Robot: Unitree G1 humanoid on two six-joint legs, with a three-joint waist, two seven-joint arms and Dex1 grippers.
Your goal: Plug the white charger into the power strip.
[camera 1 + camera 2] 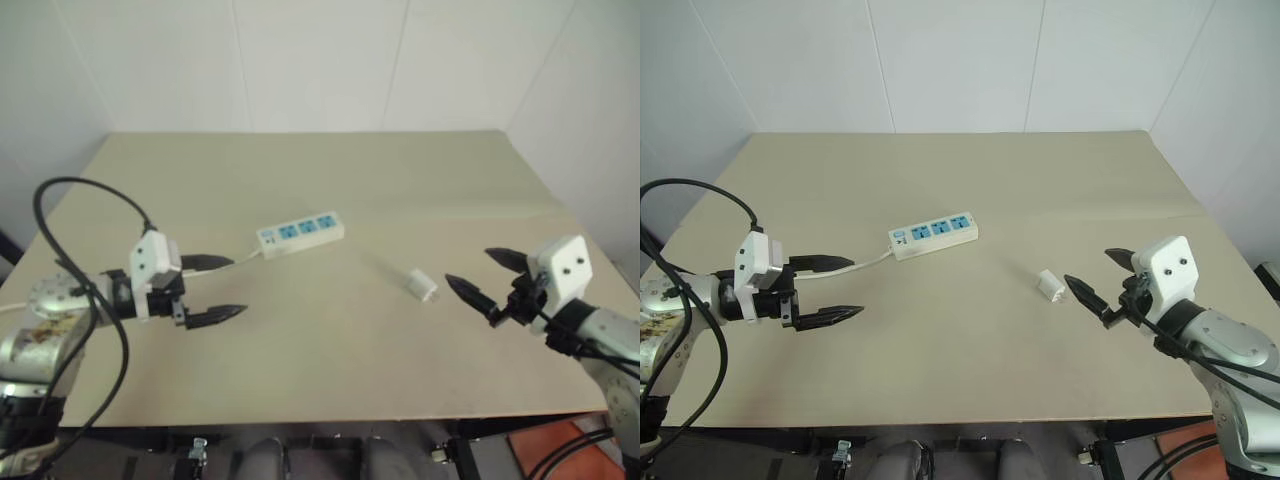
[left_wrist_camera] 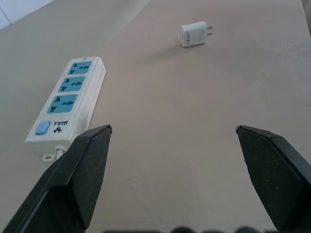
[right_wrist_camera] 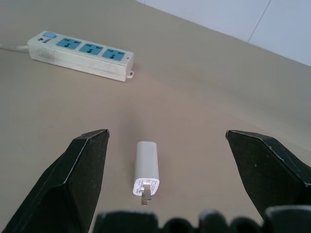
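Matte beige surface [image 1: 970, 380], smooth and flat, and on it the power strip [image 1: 933, 234]: a long flat white bar with three blue sockets in a row and a blue button at one end. Its thin white cord [image 1: 868, 262] runs off behind the left end effector [image 1: 837, 288], where its course is lost. Well apart lies the white charger [image 1: 1050, 285], a small glossy block on its side, metal prongs showing, just ahead of the right end effector [image 1: 1096, 278]. Both end effectors hang released, black tapered fingers spread wide, grasping nothing.
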